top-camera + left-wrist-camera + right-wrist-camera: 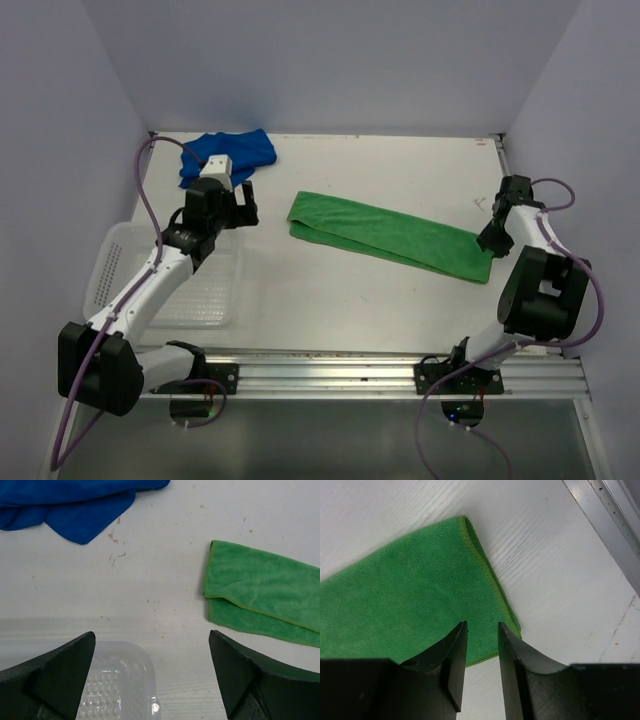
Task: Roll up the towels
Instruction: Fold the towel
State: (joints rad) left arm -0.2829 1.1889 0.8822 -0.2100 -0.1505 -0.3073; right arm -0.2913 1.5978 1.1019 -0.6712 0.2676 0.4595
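The green towel [390, 236] lies flat, folded into a long strip that runs diagonally across the middle of the table. The blue towel [232, 152] lies crumpled at the back left. My left gripper [248, 200] is open and empty, between the blue towel and the green towel's left end. In the left wrist view [151, 637] it hovers with the blue towel [70, 505] ahead left and the green towel [265, 595] ahead right. My right gripper [493, 238] hovers over the green towel's right end [410, 585]. Its jaws [482, 625] stand a narrow gap apart, holding nothing.
A white perforated basket [120, 260] sits at the left, under my left arm; its corner shows in the left wrist view [120, 680]. A metal rail [400, 375] runs along the near edge. Walls enclose the back and sides. The table's right edge [610, 525] is close to my right gripper.
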